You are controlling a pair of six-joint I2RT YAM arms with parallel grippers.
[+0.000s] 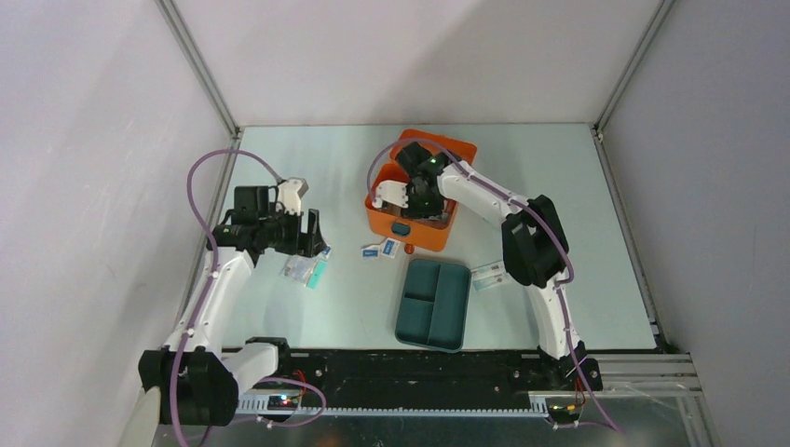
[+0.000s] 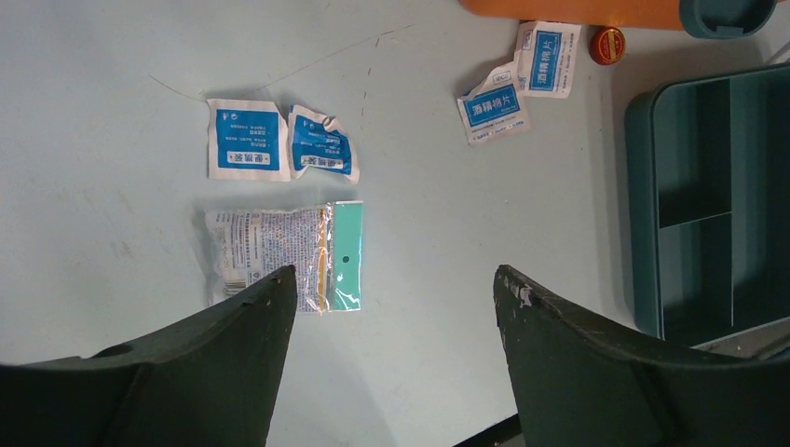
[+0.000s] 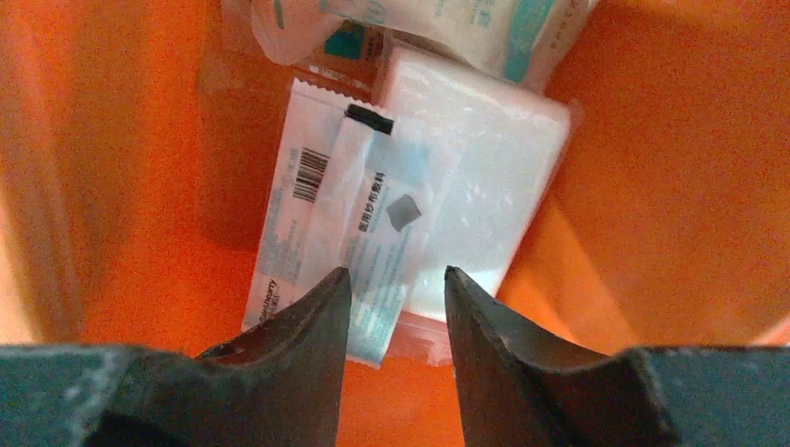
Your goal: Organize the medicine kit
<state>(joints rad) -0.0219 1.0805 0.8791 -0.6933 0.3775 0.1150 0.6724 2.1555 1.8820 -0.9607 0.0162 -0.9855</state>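
- I am seeing the medicine kit [image 1: 421, 200] sitting open toward the tabletop's far edge, near the middle.
- My right gripper [image 3: 393, 312] is hanging inside it, jaws parted, gripping nothing.
- My left gripper [image 2: 396, 307] is hovering wide open over a clear packet [image 2: 279, 256].
- I judge the kit rigid, light and slick; I am favouring its front latch [image 1: 401, 228].

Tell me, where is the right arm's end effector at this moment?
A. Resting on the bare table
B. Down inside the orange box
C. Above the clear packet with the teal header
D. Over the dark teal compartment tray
B: the right end effector is surrounded by the orange walls of the medicine kit, its fingers slightly parted just above a white barcoded packet lying in the box.
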